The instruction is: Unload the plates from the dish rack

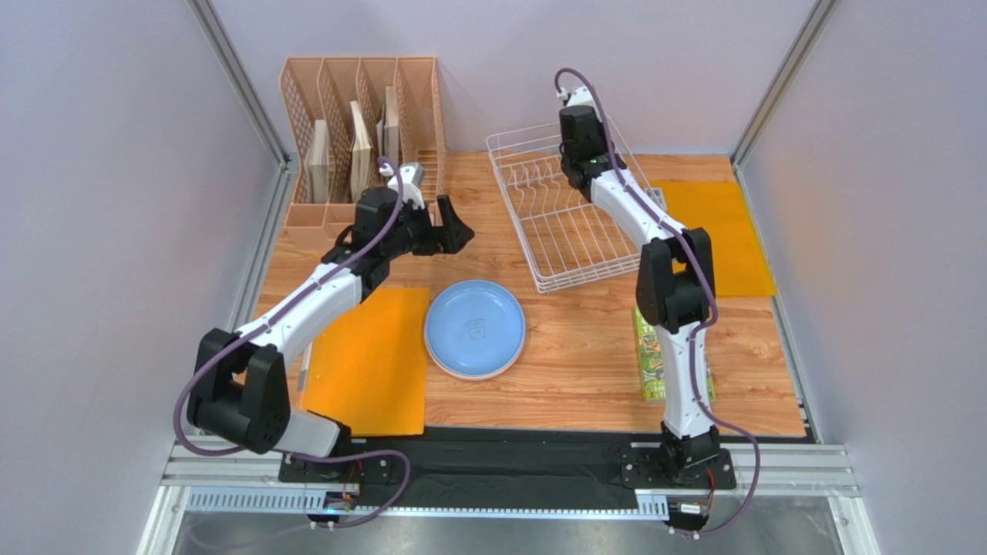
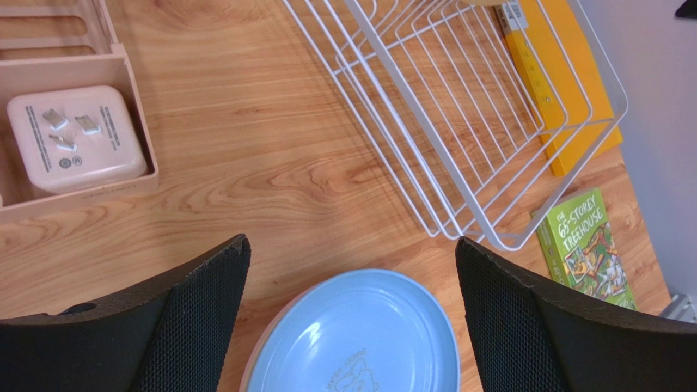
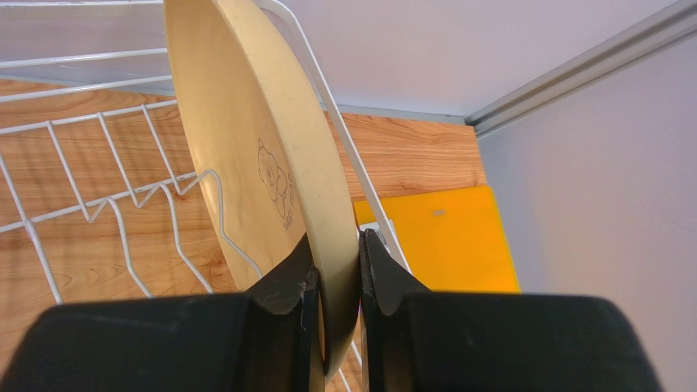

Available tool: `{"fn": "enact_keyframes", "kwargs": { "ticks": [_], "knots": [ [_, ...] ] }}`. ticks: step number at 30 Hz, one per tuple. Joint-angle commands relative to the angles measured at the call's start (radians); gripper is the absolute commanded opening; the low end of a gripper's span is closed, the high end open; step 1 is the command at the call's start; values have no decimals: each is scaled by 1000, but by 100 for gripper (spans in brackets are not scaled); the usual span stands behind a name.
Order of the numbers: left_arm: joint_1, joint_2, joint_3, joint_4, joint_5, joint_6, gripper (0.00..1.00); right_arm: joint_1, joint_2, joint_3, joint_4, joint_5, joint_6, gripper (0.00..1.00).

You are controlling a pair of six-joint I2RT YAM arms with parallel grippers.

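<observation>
Cream-tan plate (image 3: 270,163): stood upright at dish rack's (image 1: 574,243) 12 o'clock end, rim clamped by right gripper (image 3: 337,273). Blue plate (image 1: 474,328) lay on table (image 1: 579,347) at rack's 7 o'clock. Left gripper (image 2: 352,245) gaped empty. Risk: rim-pinched plate could swing, snag rack.

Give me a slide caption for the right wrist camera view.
Right gripper pinching the rim of a cream-tan plate standing in the white wire dish rack.

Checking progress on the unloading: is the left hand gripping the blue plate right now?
No, the left hand is wide open, its fingers spread clear of the blue plate.
</observation>
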Motion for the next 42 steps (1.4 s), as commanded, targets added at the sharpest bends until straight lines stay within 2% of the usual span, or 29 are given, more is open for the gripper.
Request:
{"fn": "enact_keyframes", "kwargs": {
  "ticks": [1, 6, 13, 16, 17, 20, 21, 23, 25, 31, 37, 42],
  "knots": [
    [-4, 51, 162, -67, 3, 29, 100, 11, -127, -82, 200, 186, -78, 0],
    [-4, 102, 199, -32, 43, 37, 100, 17, -263, -185, 212, 216, -55, 0],
    [-4, 214, 308, 25, 132, -4, 100, 44, -416, -320, 214, 176, -6, 0],
    [-4, 257, 339, 53, 160, -18, 100, 49, -454, -320, 139, 159, 43, 0],
    [-4, 265, 345, 80, 168, -21, 100, 48, -474, -323, 61, 127, 110, 0],
    [-4, 300, 388, 97, 183, -27, 100, 32, -561, -343, -104, -116, 261, 0],
    [-4, 312, 406, 103, 201, -27, 100, 25, -580, -360, -133, -192, 352, 0],
    [-4, 322, 422, 116, 215, -32, 100, -11, -639, -392, -166, -386, 432, 0],
    [-4, 323, 423, 128, 218, -33, 100, -63, -673, -442, -167, -593, 544, 0],
    [-4, 326, 391, 195, 227, -56, 100, -158, -741, -587, -46, -972, 762, 0],
    [-4, 345, 383, 268, 258, -95, 100, -170, -736, -691, 63, -1148, 859, 0],
    [-4, 359, 370, 286, 263, -110, 98, -167, -747, -775, 177, -1229, 947, 0]
  ]
}}
